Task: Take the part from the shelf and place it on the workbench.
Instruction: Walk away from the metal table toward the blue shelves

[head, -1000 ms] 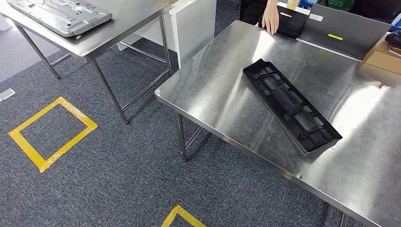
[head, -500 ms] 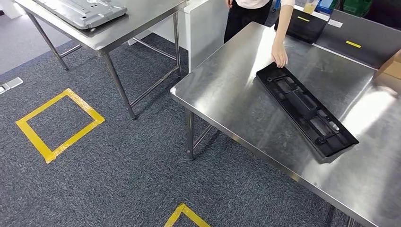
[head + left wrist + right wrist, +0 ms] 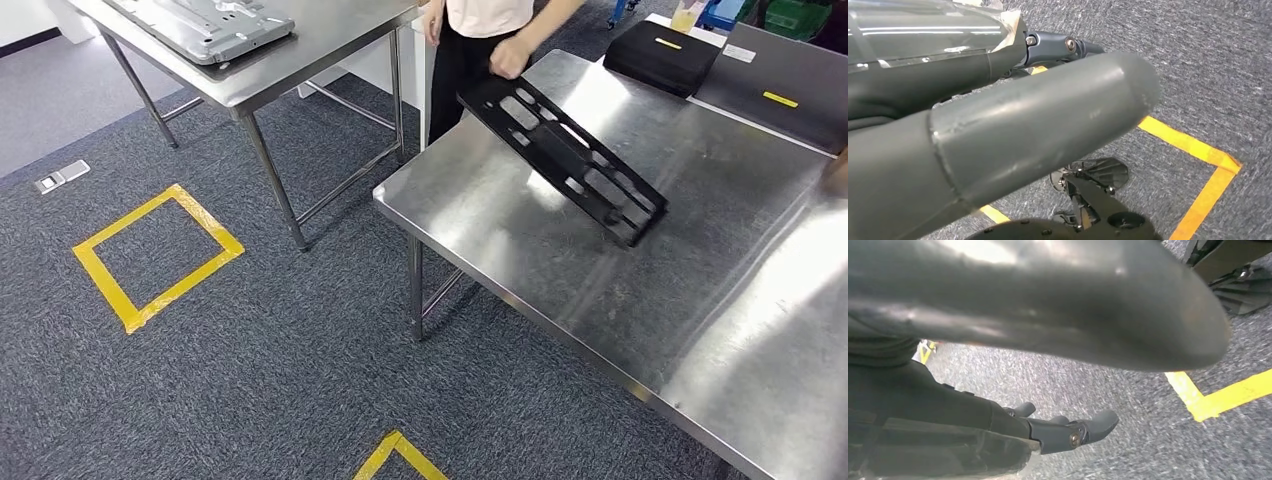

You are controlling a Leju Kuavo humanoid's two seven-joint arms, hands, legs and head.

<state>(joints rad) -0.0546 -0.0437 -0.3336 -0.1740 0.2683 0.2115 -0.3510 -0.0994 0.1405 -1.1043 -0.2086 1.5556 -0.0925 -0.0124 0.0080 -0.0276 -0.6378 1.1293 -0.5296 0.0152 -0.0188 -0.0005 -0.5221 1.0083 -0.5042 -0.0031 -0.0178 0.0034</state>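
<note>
Hanging over grey carpet (image 3: 1208,60), left hand (image 3: 1013,125) and right hand (image 3: 1048,315) holding nothing, fingers seemingly loosely apart. Farther out, black part (image 3: 565,158) tilting on the workbench (image 3: 520,250), one end lifted in a person's hand (image 3: 510,55).

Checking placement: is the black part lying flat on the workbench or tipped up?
Tipped up: a person's hand lifts one end of the black part; its other end rests on the workbench.

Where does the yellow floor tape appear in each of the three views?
Head view: yellow tape forms a square on the carpet, left of the workbench.
Left wrist view: a tape corner beyond the left hand.
Right wrist view: a tape corner beyond the right hand.
Shared landmark: grey carpet.
</note>
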